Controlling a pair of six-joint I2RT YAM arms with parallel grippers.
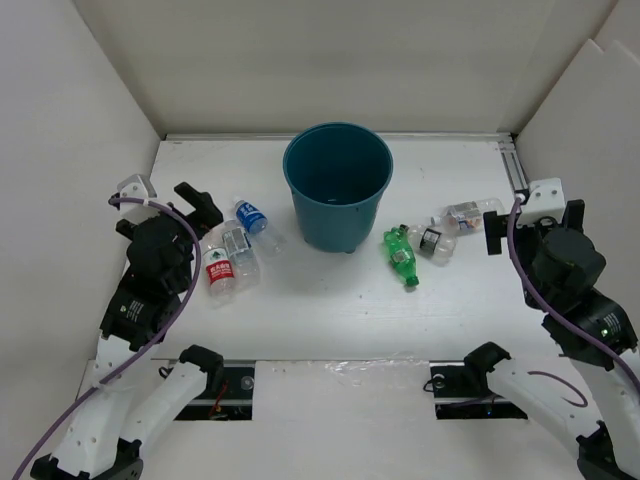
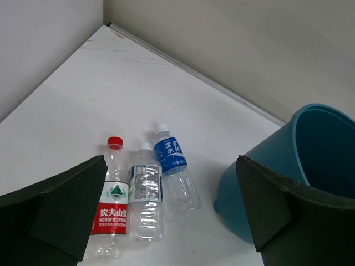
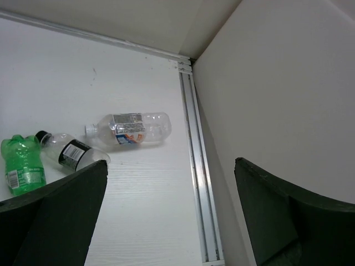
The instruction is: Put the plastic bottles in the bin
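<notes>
Left end effector [image 2: 171,166] spread, empty, tilted down toward 3 bottles [image 2: 146,194] beside bin [image 2: 260,166]. Right end effector [image 3: 171,163] spread, empty, raised over bench [image 3: 138,188] right edge.

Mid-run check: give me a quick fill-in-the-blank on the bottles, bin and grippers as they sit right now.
Left of the bin lie ___ bottles.
The red-labelled bottle has a ___ cap.
The green bottle lies on the bin's ___ side.
The left gripper and right gripper are both ___.
Missing words: three; red; right; open.
</notes>
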